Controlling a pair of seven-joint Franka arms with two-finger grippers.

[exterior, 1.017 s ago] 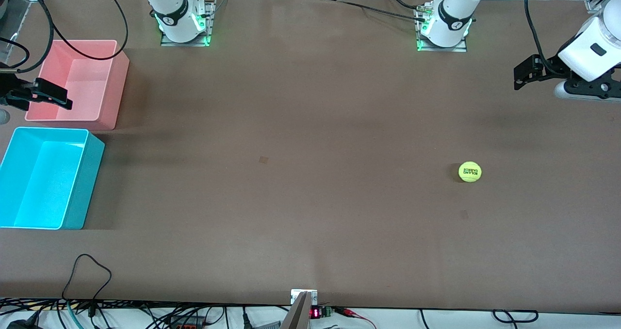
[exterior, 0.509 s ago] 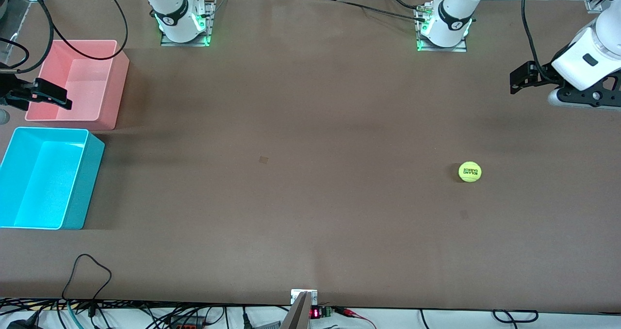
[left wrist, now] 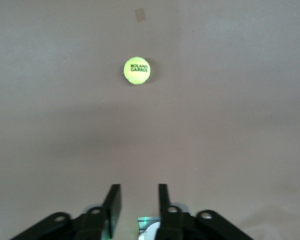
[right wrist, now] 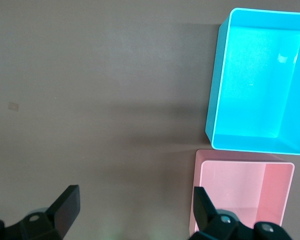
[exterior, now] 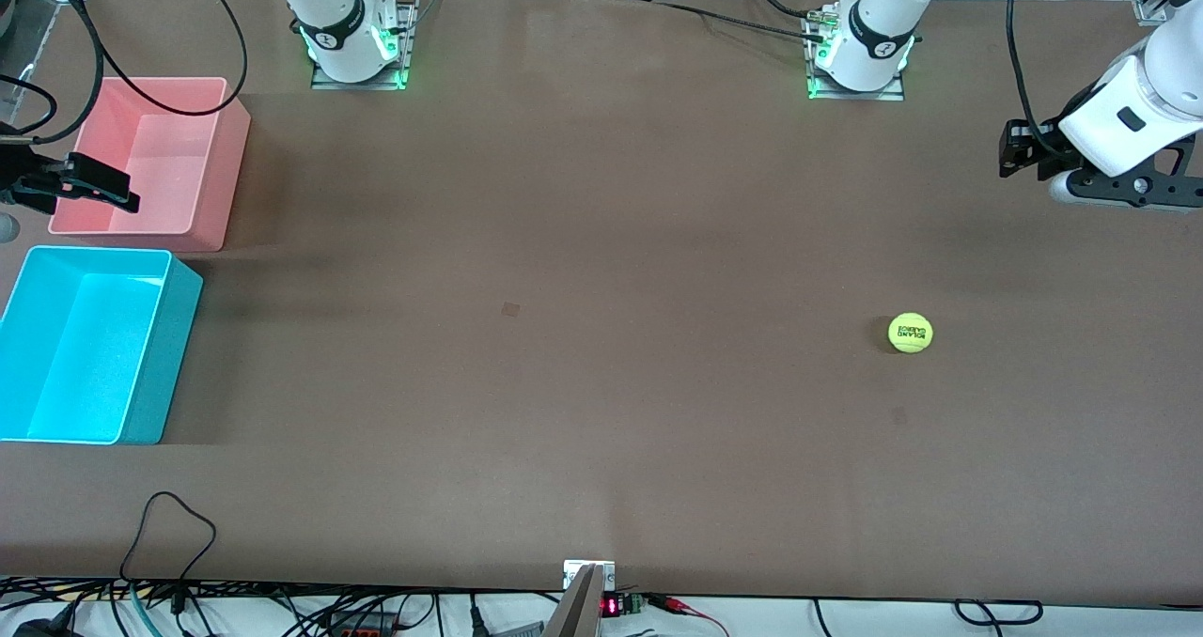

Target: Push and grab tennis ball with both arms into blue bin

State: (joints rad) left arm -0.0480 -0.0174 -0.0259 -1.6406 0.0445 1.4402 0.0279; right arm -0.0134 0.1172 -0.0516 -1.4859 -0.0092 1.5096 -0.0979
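Left wrist view, tennis ball (left wrist: pixel 136 71) well ahead (untouched) — left gripper (left wrist: pixel 138 199)

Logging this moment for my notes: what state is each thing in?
Tennis ball: loose on the table, untouched.
Blue bin: upright, empty.
Pink bin: upright, empty.
Left gripper: in the air, fingers narrowly apart, holding nothing.
Right gripper: open wide, empty, over the pink bin's edge.

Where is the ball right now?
The ball sits alone on the table, toward the left arm's end, nearer the front camera than the left gripper.
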